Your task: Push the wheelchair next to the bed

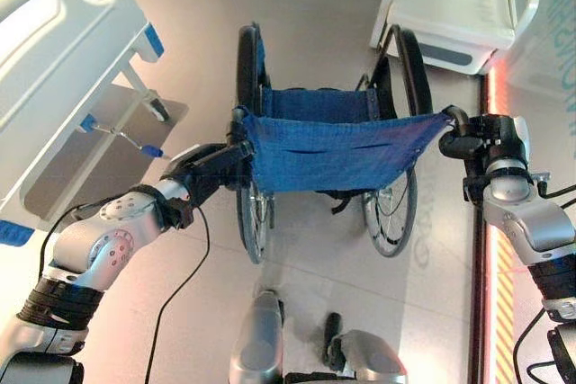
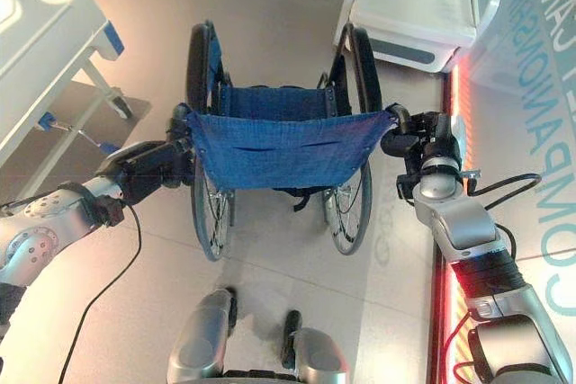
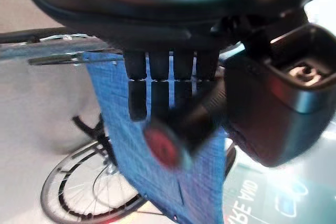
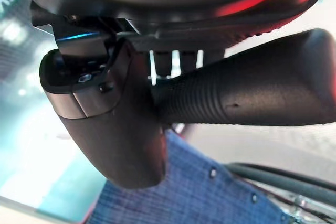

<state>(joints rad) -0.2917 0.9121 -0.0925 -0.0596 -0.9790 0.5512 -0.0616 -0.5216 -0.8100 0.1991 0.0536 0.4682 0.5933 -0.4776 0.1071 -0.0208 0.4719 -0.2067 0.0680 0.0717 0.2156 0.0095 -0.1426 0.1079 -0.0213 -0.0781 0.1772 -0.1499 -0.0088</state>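
At the lower left of the head views, the robot's left hand (image 1: pixel 211 168) reaches up to the wheelchair's left push handle (image 1: pixel 238 129), its dark fingers (image 3: pixel 137 90) curled round the grip in its own wrist view. At the right edge, the right hand (image 2: pixel 423 146) is clenched on the ribbed right push handle (image 4: pixel 252 90), fingers and thumb wrapped round it.

Between the two hands, in the middle of the frame, stands the wheelchair (image 1: pixel 328 146), seen from behind and above: a blue fabric backrest (image 2: pixel 279 150) slung between the handles, the seat beyond it, and two large spoked wheels (image 1: pixel 391 213) on a pale, glossy floor (image 1: pixel 306 6).

Farther off, the bed (image 1: pixel 63 51) fills the upper left corner, a white and blue hospital frame on slim legs, well apart from the chair's left wheel. A white armchair (image 2: pixel 418 6) sits in the upper right corner, near the right wheel.

The chair looks like a stiff metal frame that should roll freely on the smooth floor, light enough to push but prone to veer if one side is driven harder. The sling back is soft and would give under pressure, so the rigid handles are the place to hold. Bringing it beside the bed likely calls for steering toward the upper left, minding the bed's legs.
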